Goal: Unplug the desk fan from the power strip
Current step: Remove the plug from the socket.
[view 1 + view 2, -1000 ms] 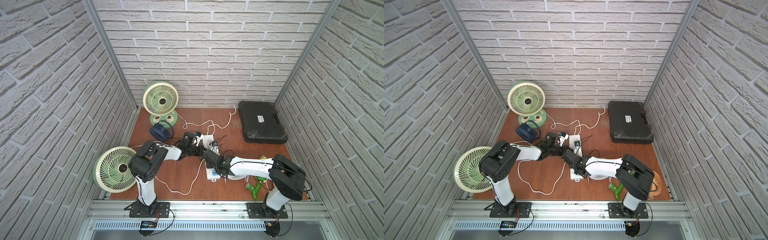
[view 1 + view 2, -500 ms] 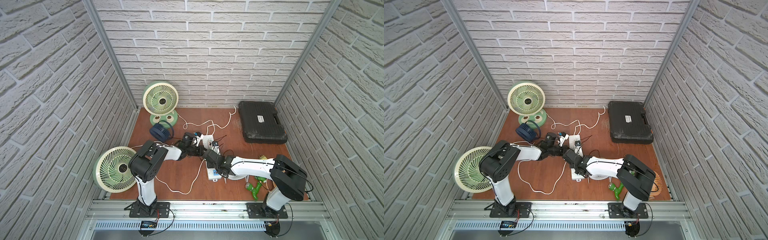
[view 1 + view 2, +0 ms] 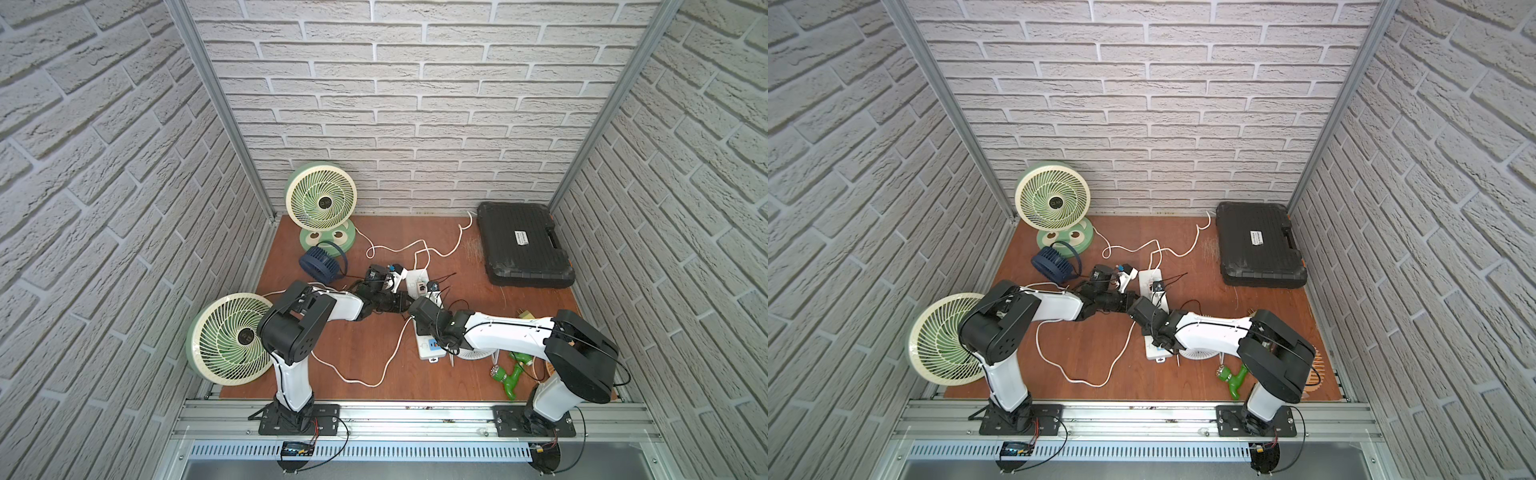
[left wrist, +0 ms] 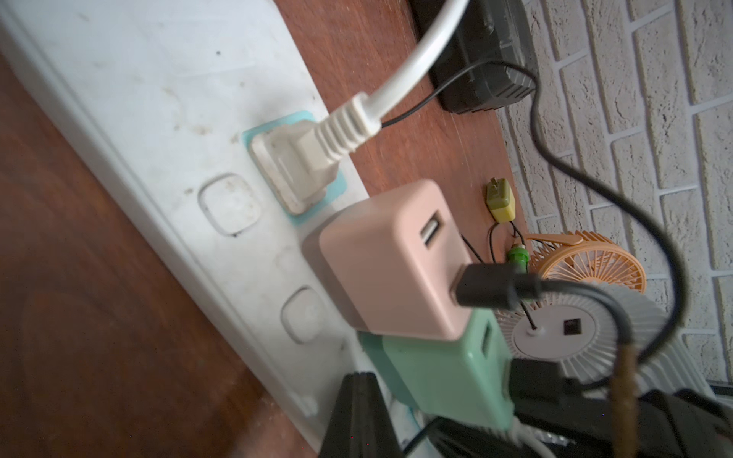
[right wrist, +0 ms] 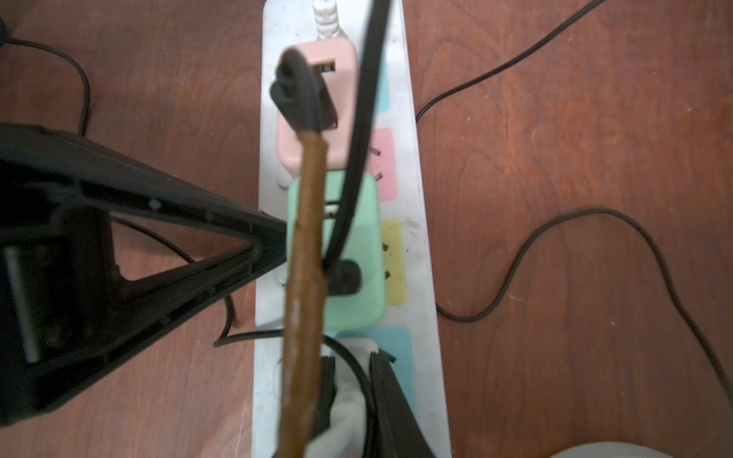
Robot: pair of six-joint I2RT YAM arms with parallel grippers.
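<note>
**Two jaws closed, pull yet to come**

Clamped in the right jaws: the white plug [image 5: 345, 408], seemingly seated in a pale blue socket. Shut, apparently on nothing: the left jaws, tip against the green adapter [image 5: 369, 277], likely to pin things down. Grasp made, by the look of it; extraction outstanding. Flat on the table [image 3: 353, 332]: the power strip [image 5: 416, 246], long axis roughly front to back wall, USB end toward the robot.

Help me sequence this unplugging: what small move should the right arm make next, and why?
Probably lift the right gripper straight away from the power strip. Its jaws appear closed on a white plug seated in a blue socket. The shut left gripper sits by the green adapter, seemingly bracing the strip.
</note>
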